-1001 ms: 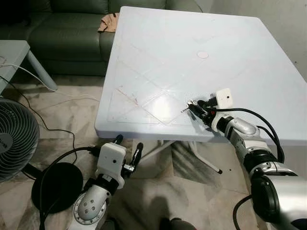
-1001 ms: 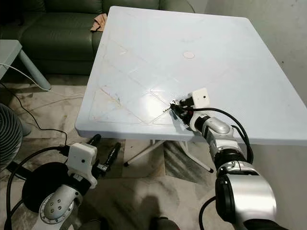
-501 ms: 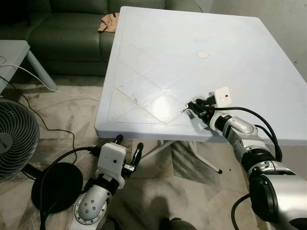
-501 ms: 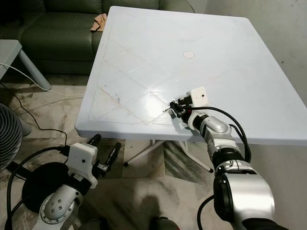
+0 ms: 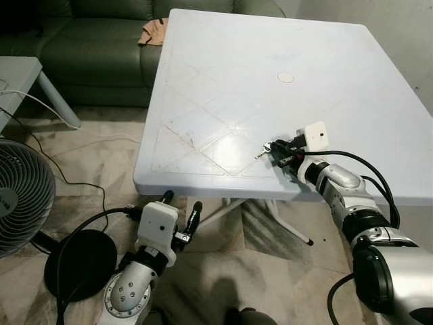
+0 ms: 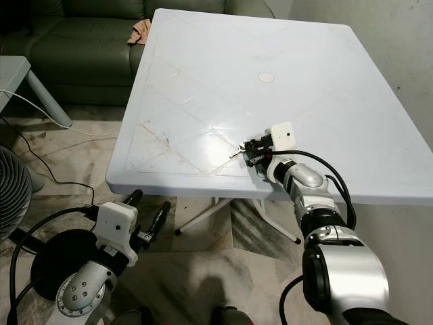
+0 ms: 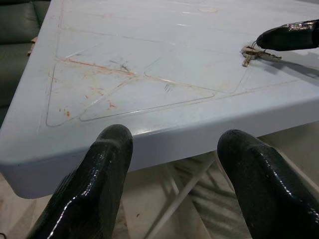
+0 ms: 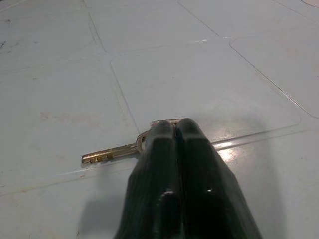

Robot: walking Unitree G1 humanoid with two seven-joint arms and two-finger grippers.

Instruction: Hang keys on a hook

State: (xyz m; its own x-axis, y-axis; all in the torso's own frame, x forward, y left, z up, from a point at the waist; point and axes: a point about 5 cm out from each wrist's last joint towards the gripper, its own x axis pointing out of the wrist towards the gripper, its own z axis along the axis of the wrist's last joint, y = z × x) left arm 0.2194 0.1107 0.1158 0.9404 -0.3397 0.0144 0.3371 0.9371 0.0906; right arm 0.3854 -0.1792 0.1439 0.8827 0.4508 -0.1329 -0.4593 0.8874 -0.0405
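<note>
Jaws, R: right gripper (image 8: 175, 130) fingers pressed together, no gap between them in the wrist view; tips pinch the head end of the keys (image 8: 115, 152). I read this as a grip, though I can't tell how firm it is.
Jaws, L: left gripper (image 7: 174, 164) spread wide, nothing between the fingers.
Keys, posn: on the white table (image 5: 223, 74), near its front edge, approx 6-7 o'clock from the small round cap (image 5: 286, 77) at table centre. Blade sticks out past the R fingertips and looks to lie on or just above the tabletop; I can't tell whether it has lifted off.
R arm, posn: reaches in from approx 4 o'clock, wrist low over the table surface.
L arm, posn: idle below the table's front edge, approx 7 o'clock from the keys, well apart from them.
Hook: none located so far.
Surroundings: green sofa (image 5: 88, 47) at 11 o'clock beyond the table; fan (image 5: 24, 203) on the floor at 8 o'clock.
Progress, done: approach complete; pinch on the keys appears made.
Progress, left: lift clear of the table, find the hook, carry over, thread the ring on, release. I judge the task early, approx first third.
Caution: grip sits at the fingertips only; I would raise slowly in case the keys slip.
</note>
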